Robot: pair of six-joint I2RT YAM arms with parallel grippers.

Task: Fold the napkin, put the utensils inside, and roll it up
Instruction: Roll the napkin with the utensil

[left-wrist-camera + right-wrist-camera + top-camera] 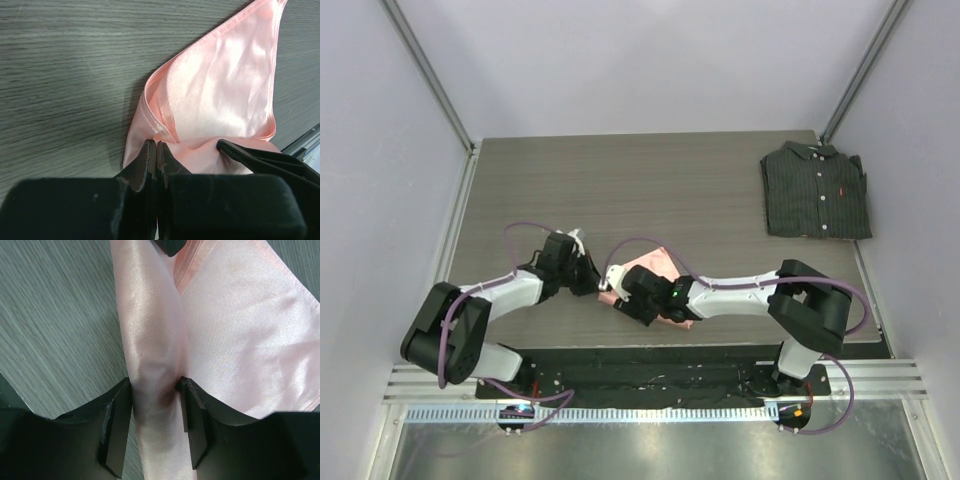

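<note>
The salmon-pink satin napkin [648, 266] lies partly rolled near the table's front edge, between both arms. My left gripper [156, 143] is shut on a folded hem of the napkin [225, 90] at the roll's end. My right gripper [155, 385] straddles the rolled part of the napkin [150, 330], and both pads press against its sides. The flat remainder of the cloth spreads out to the right of the roll in the right wrist view. In the top view the left gripper [594, 282] and right gripper [620, 290] stand close together. The utensils are hidden.
A dark pinstriped folded shirt [817, 190] lies at the table's back right. The grey wood-grain table [620, 190] is bounded by white walls at the sides and back. The table's front edge with a black strip [650, 355] runs just in front of the napkin.
</note>
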